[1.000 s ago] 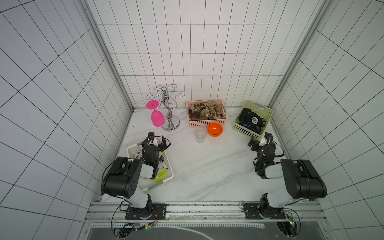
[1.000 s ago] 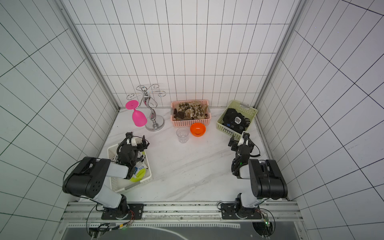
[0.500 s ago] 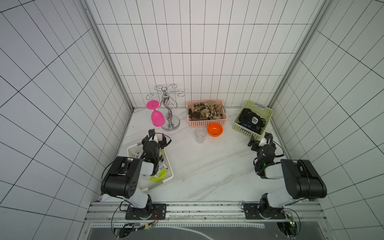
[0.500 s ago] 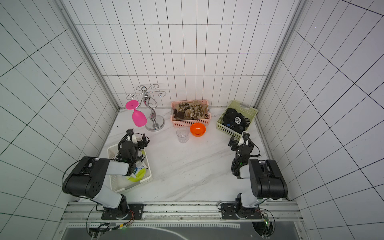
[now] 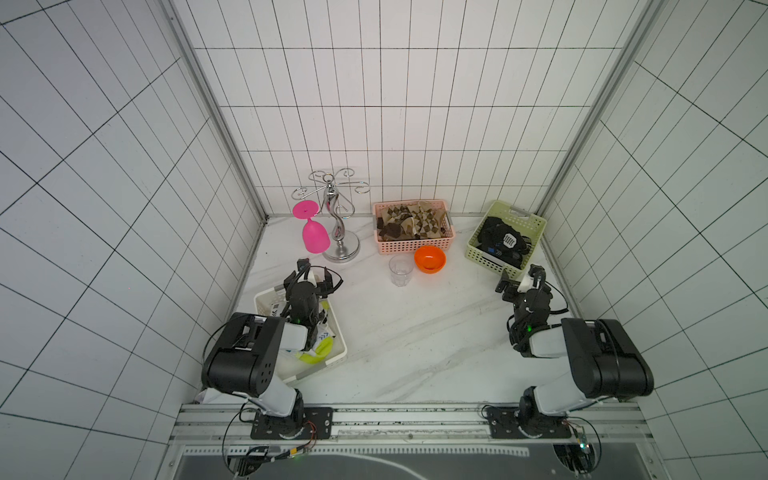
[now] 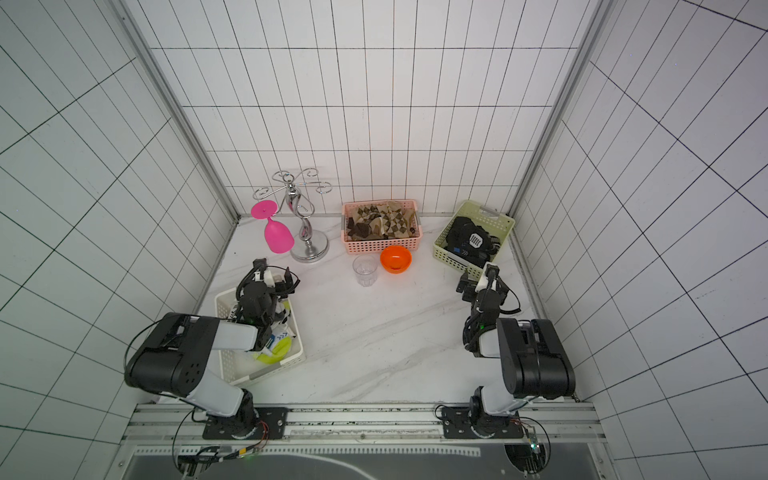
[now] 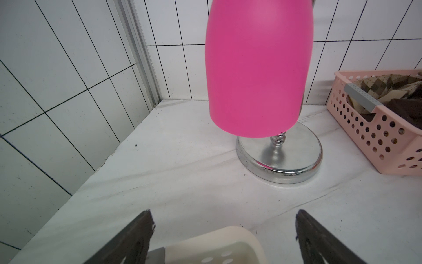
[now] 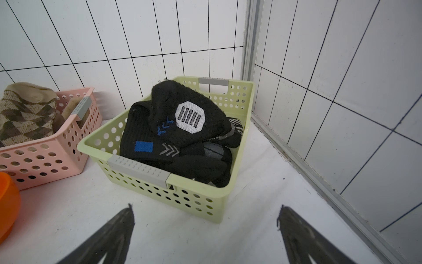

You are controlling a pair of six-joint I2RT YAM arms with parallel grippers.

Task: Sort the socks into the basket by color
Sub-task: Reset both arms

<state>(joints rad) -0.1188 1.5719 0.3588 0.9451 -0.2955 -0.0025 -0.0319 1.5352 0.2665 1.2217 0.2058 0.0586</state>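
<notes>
In both top views the socks lie in three baskets. White socks with blue and neon-yellow marks (image 5: 313, 353) fill the white basket (image 5: 337, 360) at the front left. Brown argyle socks (image 5: 415, 222) lie in the pink basket (image 5: 415, 248) at the back. Black socks (image 8: 182, 128) are piled in the green basket (image 8: 141, 169) at the back right. My left gripper (image 5: 318, 274) hangs open and empty over the white basket's far rim (image 7: 228, 237). My right gripper (image 5: 520, 279) stands open and empty just in front of the green basket.
A pink goblet (image 5: 314, 235) hangs upside down from a chrome rack (image 5: 341, 249) at the back left, close ahead of the left gripper. A clear glass (image 5: 401, 270) and an orange bowl (image 5: 429, 258) stand before the pink basket. Tiled walls close in on three sides.
The left gripper has shifted slightly toward the back wall over the white basket. The right arm has not moved.
</notes>
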